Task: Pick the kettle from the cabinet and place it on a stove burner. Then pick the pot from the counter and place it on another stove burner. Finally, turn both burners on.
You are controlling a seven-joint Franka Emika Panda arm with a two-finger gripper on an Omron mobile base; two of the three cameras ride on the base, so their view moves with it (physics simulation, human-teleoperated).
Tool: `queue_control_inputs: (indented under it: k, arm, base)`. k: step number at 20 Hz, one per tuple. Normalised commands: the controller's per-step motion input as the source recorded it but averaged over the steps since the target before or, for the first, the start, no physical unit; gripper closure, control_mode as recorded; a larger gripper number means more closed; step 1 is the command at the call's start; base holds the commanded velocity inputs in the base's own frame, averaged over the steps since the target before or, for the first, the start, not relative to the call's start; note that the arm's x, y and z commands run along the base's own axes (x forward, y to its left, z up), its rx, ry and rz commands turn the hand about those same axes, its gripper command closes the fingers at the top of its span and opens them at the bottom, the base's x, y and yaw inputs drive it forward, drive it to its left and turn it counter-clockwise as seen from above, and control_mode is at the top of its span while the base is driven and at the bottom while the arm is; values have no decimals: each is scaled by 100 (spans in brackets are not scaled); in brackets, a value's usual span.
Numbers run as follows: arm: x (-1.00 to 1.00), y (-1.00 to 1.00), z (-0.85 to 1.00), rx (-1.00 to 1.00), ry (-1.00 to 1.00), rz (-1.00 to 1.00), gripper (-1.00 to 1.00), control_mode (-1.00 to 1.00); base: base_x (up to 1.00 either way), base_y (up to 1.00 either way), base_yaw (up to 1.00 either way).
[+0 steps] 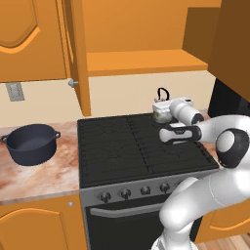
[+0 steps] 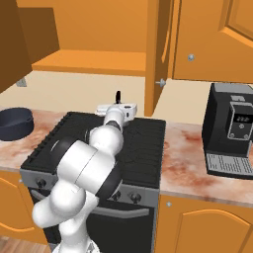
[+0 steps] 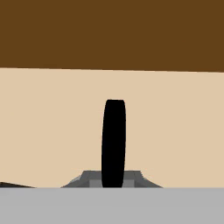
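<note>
While tool (image 3: 113, 181) clamps handle, kettle (image 1: 161, 112) beneath

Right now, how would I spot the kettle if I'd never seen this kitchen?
Find the black stove between the orange cupboards. At its back right corner sits the kettle, small and whitish with a thin black arched handle, unlike the wide dark pot on the counter.
</note>
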Motion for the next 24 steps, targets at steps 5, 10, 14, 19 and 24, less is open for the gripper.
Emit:
queue_control_inputs:
  k: [5, 10, 14, 19, 24]
  arm:
    - [12, -17, -7, 0, 0, 0, 100, -100]
    - [8, -13, -1, 0, 1, 0, 100, -100]
    - [0, -6, 0, 0, 7, 0, 100, -100]
    - [0, -4, -4, 0, 4, 0, 100, -100]
    - [5, -6, -1, 0, 0, 0, 100, -100]
  base:
    - [0, 0, 0]
    - [0, 0, 0]
    - [0, 0, 0]
    - [0, 0, 0]
    - [0, 0, 0]
